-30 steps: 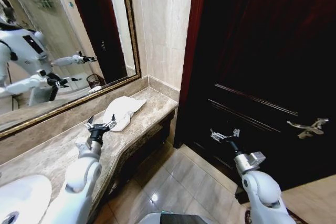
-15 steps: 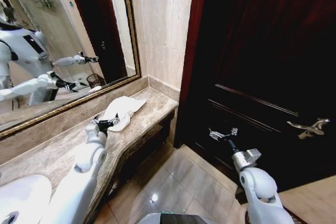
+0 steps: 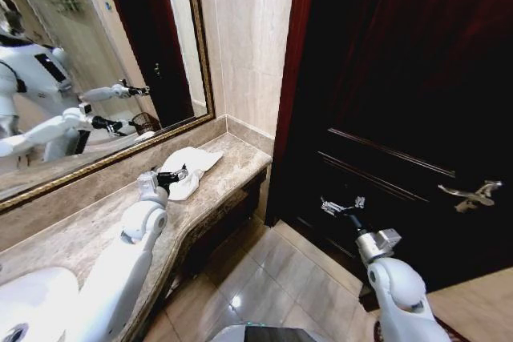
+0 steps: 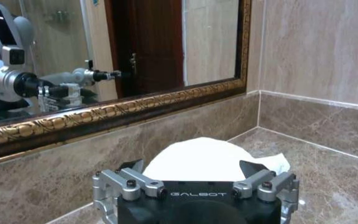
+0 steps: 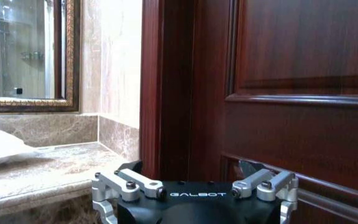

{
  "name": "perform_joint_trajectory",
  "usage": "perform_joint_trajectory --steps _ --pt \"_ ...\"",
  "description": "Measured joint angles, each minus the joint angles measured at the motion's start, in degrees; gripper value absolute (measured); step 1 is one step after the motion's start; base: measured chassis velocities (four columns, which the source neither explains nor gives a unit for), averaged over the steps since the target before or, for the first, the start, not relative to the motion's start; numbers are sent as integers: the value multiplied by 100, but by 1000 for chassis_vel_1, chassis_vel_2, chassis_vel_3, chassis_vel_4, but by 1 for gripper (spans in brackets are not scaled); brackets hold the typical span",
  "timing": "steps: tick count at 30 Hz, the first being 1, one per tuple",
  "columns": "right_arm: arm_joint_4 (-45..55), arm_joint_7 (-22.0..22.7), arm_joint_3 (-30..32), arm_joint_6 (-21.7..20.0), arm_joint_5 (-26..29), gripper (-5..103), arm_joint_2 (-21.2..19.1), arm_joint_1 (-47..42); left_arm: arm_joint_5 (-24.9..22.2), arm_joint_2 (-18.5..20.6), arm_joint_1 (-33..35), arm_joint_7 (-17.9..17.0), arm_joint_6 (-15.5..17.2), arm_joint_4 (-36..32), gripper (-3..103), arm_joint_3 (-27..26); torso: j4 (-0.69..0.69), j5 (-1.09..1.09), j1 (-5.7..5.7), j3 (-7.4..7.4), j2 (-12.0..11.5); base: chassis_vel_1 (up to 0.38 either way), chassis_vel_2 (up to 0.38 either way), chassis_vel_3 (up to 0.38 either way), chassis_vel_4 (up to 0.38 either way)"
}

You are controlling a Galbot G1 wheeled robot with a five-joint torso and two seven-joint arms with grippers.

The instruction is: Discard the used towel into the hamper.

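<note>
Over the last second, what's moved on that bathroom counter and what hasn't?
The left pincer has travelled forward along the marble counter and now reaches the near edge of the white towel; it has not lifted it. The towel lies where it did. The right pincer stayed out in front of the dark wooden door, barely shifting.

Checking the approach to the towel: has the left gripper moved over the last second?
Yes. The left gripper has advanced along the marble counter toward the white towel and the mirror corner, and now reaches the towel's near edge.
</note>
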Motion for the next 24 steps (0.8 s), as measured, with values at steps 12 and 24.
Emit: perform_joint_trajectory --steps 12,24 --pt "-7 3 -14 28 1 100 0 -9 -69 74 -39 24 29 112 100 -73 0 1 126 138 265 0 0 0 0" --pt "-85 1 -36 42 6 100 -41 19 -1222 206 -599 -771 602 398 100 426 -2 3 218 244 462 0 0 0 0"
